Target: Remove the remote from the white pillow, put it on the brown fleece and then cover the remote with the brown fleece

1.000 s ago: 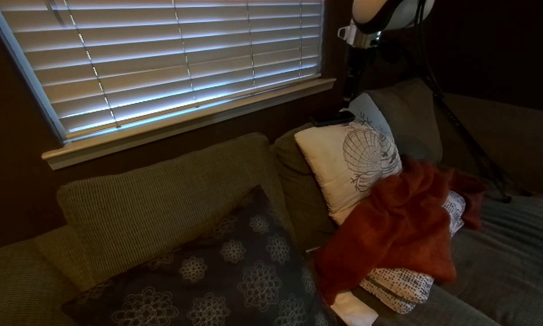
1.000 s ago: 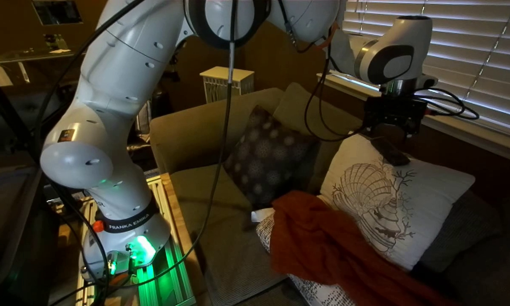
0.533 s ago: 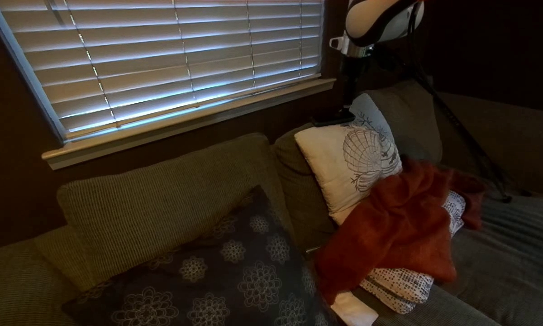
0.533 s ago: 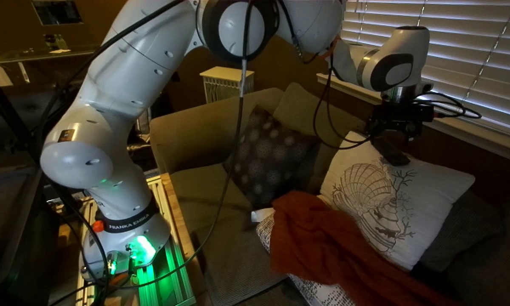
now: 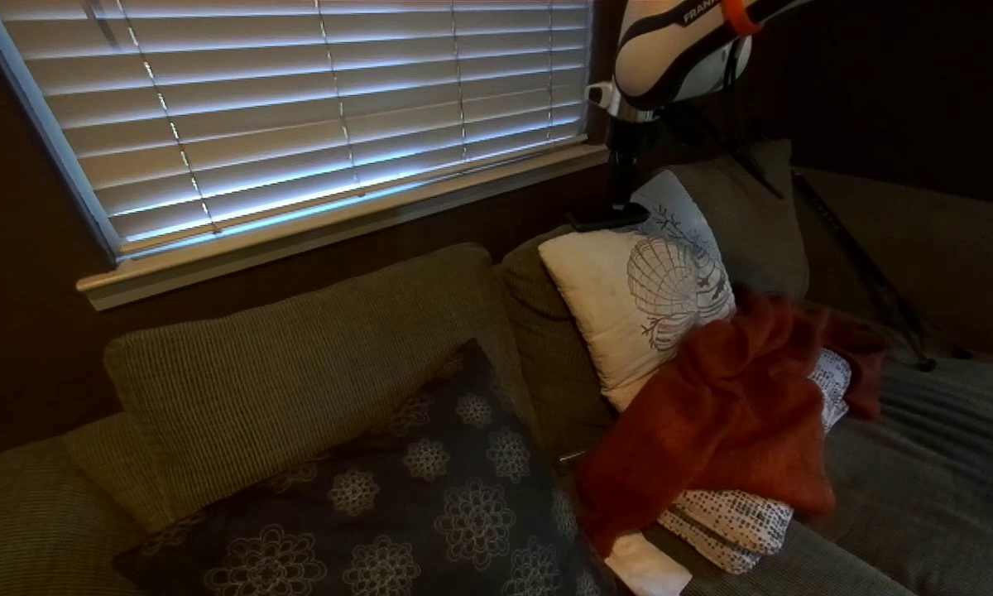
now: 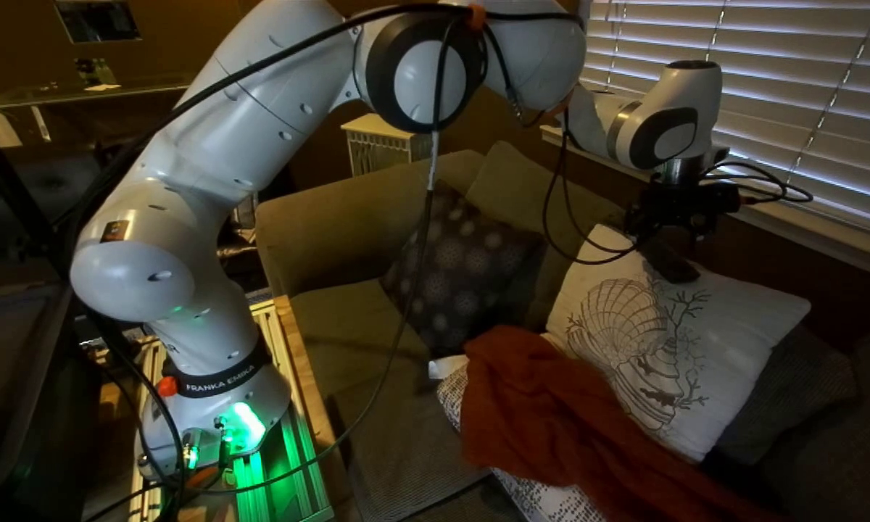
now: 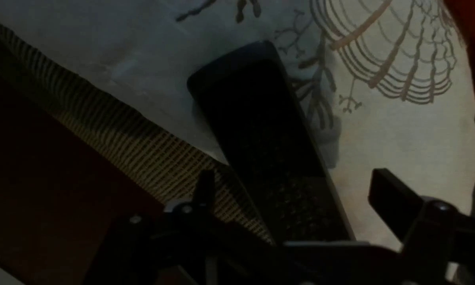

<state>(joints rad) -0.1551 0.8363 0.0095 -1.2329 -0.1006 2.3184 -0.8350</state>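
Note:
The black remote [image 7: 261, 138] lies on the upper edge of the white pillow [image 7: 399, 138], its near end jutting past the pillow's border in the wrist view. Both exterior views show the remote [image 5: 612, 218] [image 6: 670, 262] at the top of the shell-printed pillow [image 5: 587, 281] [image 6: 747, 326]. My gripper [image 7: 295, 178] is open, one finger on each side of the remote with gaps between; its base hides the remote's near end. In an exterior view the gripper [image 6: 670, 235] hangs just over it. The brown fleece [image 5: 712, 414] [image 6: 544, 413] lies folded below the pillow.
A dark grey cushion [image 5: 397, 505] [image 6: 464, 261] with pale flower dots leans on the sofa. White patterned cloth [image 5: 736, 526] sticks out under the fleece. A window sill [image 5: 347, 223] runs behind the sofa back, near the wrist. Loose cables [image 6: 551, 203] loop beside the gripper.
The arm has come down towards the remote, shifting left in an exterior view as it sinks. Remote, pillow and fleece have stayed where they were.

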